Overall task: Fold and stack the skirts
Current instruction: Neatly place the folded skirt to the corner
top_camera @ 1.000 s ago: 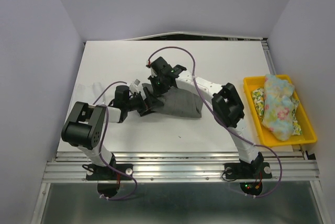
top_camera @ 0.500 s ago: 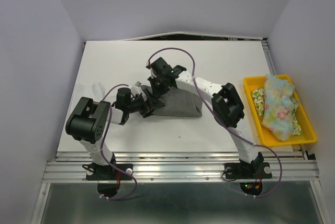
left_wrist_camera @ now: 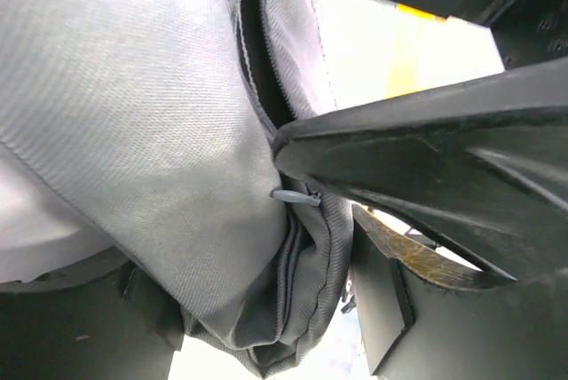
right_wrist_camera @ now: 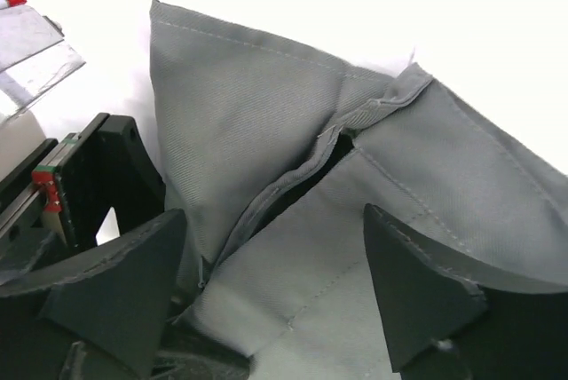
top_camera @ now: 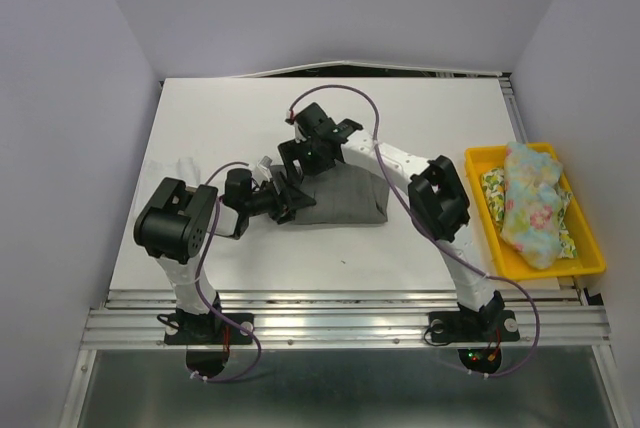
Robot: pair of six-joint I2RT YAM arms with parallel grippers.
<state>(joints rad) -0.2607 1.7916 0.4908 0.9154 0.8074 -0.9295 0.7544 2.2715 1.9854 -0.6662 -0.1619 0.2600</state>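
A dark grey skirt [top_camera: 345, 196] lies folded at the table's middle. My left gripper [top_camera: 284, 200] is at its left edge. In the left wrist view, bunched grey cloth [left_wrist_camera: 133, 87] with a zip pull [left_wrist_camera: 297, 195] fills the gap of the left gripper [left_wrist_camera: 266, 309], whose jaws still stand wide. My right gripper [top_camera: 300, 162] hovers just above the same edge. It is open, its fingers [right_wrist_camera: 115, 282] spread over the skirt [right_wrist_camera: 266, 131] and holding nothing. Floral skirts [top_camera: 530, 203] are piled in the yellow tray.
The yellow tray [top_camera: 487, 155] stands at the table's right edge. A faint pale cloth [top_camera: 168, 170] lies near the left edge. The right arm's purple cable arcs above the middle. Grey walls close in the left, right and far sides.
My right gripper has opened, let go of the grey skirt's edge and shifted a little. The left gripper has slid right onto that edge, its jaws narrowing around the cloth.
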